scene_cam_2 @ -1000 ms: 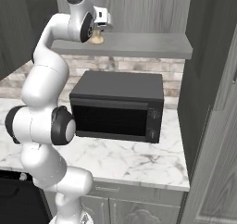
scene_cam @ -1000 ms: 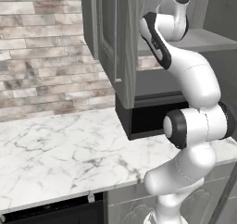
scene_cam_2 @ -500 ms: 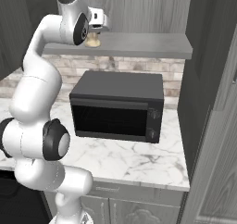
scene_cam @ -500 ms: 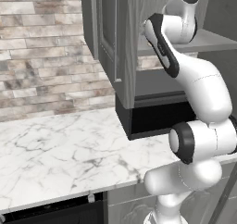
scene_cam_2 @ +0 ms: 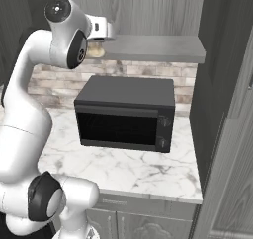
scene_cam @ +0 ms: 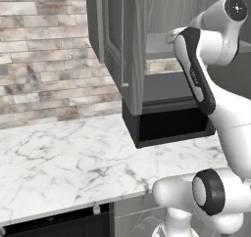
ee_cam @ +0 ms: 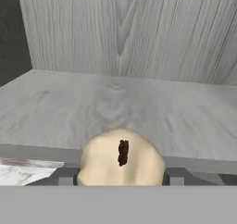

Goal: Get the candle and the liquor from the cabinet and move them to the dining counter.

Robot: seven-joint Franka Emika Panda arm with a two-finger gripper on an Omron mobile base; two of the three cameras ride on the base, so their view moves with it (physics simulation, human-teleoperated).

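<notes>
- Gripper (ee_cam: pixel 121 181) holds the candle (ee_cam: pixel 121 158) between its two fingers, narrowed onto its sides
- Candle sits just before the cabinet (ee_cam: pixel 139 112) shelf edge, between the fingertips

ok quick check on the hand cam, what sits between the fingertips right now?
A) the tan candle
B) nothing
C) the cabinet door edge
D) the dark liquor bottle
A: in the hand view the candle fills the gap between the gripper fingertips, its dark wick up, with the bare cabinet shelf behind it.
</notes>
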